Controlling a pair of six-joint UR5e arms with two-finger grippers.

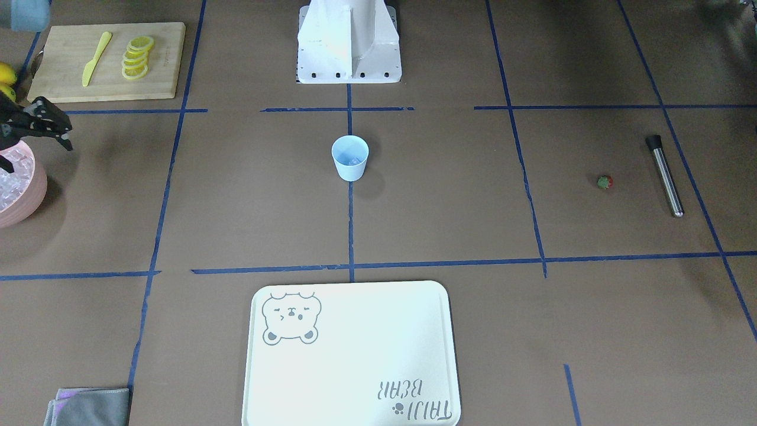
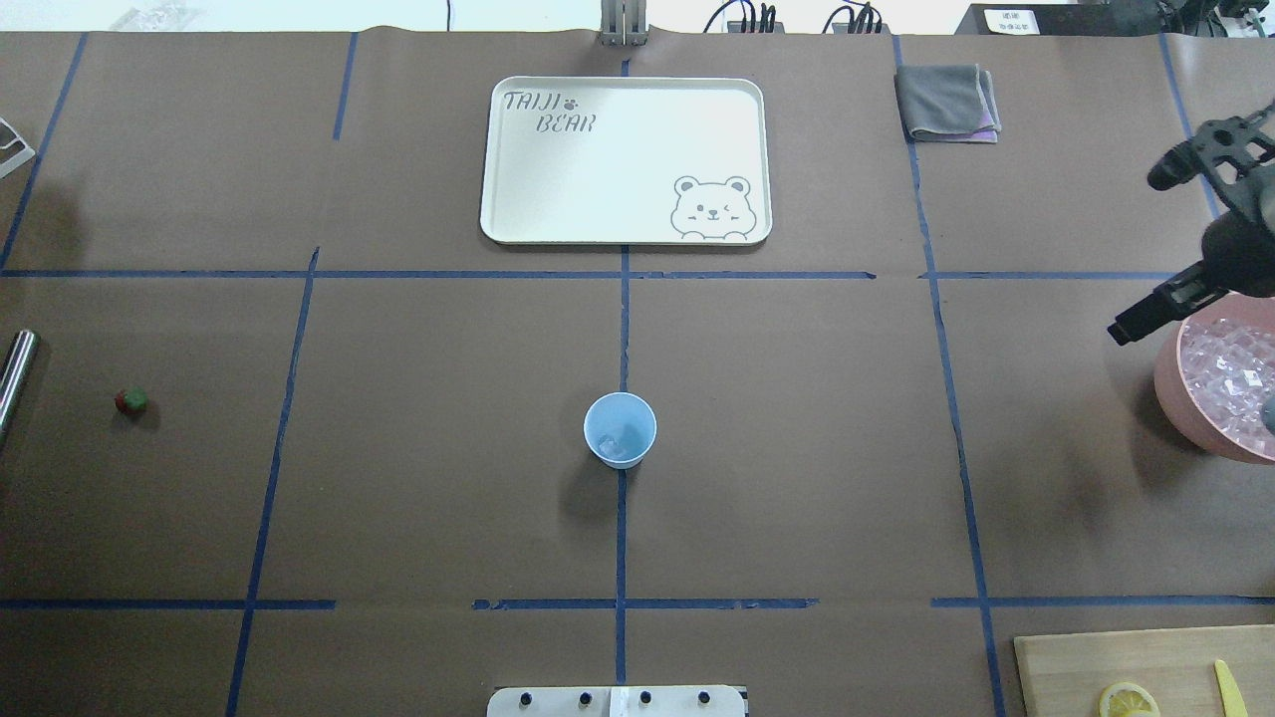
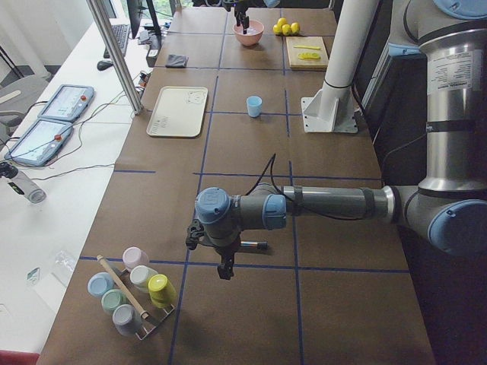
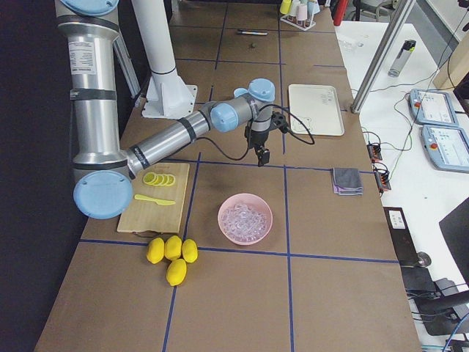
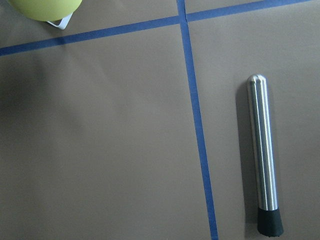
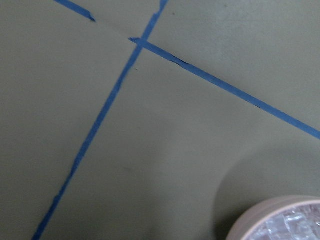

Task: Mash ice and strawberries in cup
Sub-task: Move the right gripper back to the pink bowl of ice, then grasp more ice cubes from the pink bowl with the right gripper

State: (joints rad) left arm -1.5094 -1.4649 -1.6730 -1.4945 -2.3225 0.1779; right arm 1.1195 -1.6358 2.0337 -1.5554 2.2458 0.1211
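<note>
Overhead exterior shows the right gripper [image 2: 1138, 255] with its two black fingers spread wide and nothing between them. It hangs above the table's right part, near the pink bowl [image 2: 1171, 388] but off to its side. The bowl is heaped with ice [image 2: 1233, 366] in clear cubes.

The left gripper [image 3: 225, 269] appears only in the exterior left view, pointing down over the brown paper by a blue tape line. From there I cannot tell whether its jaws are apart or together. Its wrist camera looks straight down on the steel muddler [image 5: 263, 155], which lies flat just beside a tape line.

The strawberry [image 2: 130, 400] lies alone on the paper near the muddler, not touching it and well apart from the cup [image 2: 620, 430]. The cup stands upright on the centre tape line and holds what looks like a single cube of ice at its bottom.

Across the table from the robot lies the bear-print tray [image 2: 626, 159], with a folded grey cloth [image 2: 946, 102] near it. A wooden cutting board [image 1: 65, 65] carries lemon slices [image 1: 137, 57] and a yellow knife [image 1: 96, 58].
</note>
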